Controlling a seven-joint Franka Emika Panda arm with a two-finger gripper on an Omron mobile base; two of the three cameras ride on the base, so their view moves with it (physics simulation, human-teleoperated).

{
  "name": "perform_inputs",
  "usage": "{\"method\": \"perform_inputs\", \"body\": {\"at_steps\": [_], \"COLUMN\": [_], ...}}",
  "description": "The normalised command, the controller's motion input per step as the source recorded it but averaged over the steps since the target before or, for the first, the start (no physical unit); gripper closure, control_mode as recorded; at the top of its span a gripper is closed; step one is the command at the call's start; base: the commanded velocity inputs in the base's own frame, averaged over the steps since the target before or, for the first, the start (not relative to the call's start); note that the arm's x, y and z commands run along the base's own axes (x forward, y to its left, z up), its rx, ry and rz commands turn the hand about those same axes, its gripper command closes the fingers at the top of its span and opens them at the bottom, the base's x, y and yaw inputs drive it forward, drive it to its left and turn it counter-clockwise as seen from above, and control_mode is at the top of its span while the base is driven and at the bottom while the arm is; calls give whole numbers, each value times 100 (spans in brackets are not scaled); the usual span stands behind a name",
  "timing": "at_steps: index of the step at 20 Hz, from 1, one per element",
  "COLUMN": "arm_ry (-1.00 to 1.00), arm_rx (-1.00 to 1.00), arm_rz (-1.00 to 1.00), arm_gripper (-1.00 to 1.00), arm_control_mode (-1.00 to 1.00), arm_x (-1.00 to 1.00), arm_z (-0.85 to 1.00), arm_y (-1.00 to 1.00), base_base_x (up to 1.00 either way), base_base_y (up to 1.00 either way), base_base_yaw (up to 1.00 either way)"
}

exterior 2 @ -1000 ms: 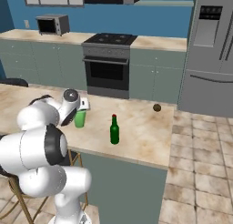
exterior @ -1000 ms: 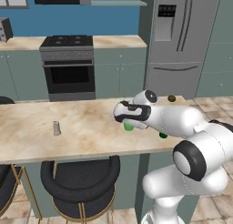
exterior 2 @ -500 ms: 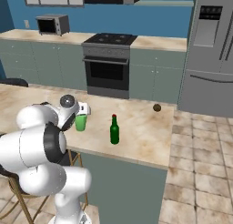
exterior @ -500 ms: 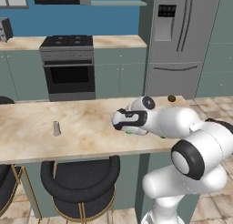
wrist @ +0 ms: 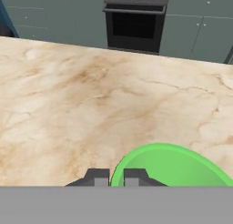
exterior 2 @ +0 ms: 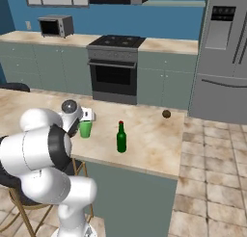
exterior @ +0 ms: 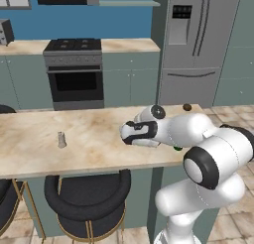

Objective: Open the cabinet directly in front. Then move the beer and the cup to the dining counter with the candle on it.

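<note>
The small bright green cup (exterior 2: 85, 129) stands on the beige marble dining counter (exterior 2: 144, 144), and my gripper (exterior 2: 87, 116) is at its rim from above. In the hand view the fingertips (wrist: 98, 176) straddle the rim of the cup (wrist: 173, 166), one inside and one outside, shut on it. The dark green beer (exterior 2: 121, 137) with its red cap stands upright on the same top, a short way right of the cup. In the left base view my gripper (exterior: 130, 134) is low over the counter (exterior: 89, 144) and covers the cup. The cabinet is out of view.
A small grey candle (exterior: 61, 139) stands on the counter to the left. A small brown round thing (exterior 2: 166, 114) lies near the far right corner. Black stools (exterior: 87, 196) sit under the front edge. Oven (exterior 2: 114, 77) and fridge (exterior 2: 224, 58) stand behind.
My hand has come down a little with the cup, and moved slightly left in the left base view. The beer has not moved.
</note>
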Motion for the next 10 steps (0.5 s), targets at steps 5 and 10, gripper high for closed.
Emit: {"method": "perform_inputs", "body": {"at_steps": [5,10], "arm_ry": [-1,0], "arm_rx": [0,0], "arm_rz": [-1,0], "arm_gripper": [100,100], "arm_control_mode": [-100,-100], "arm_x": [16,6], "arm_z": [-9,-21], "arm_y": [0,0], "base_base_x": [0,0], "base_base_y": [0,0], "base_base_yaw": [0,0]}}
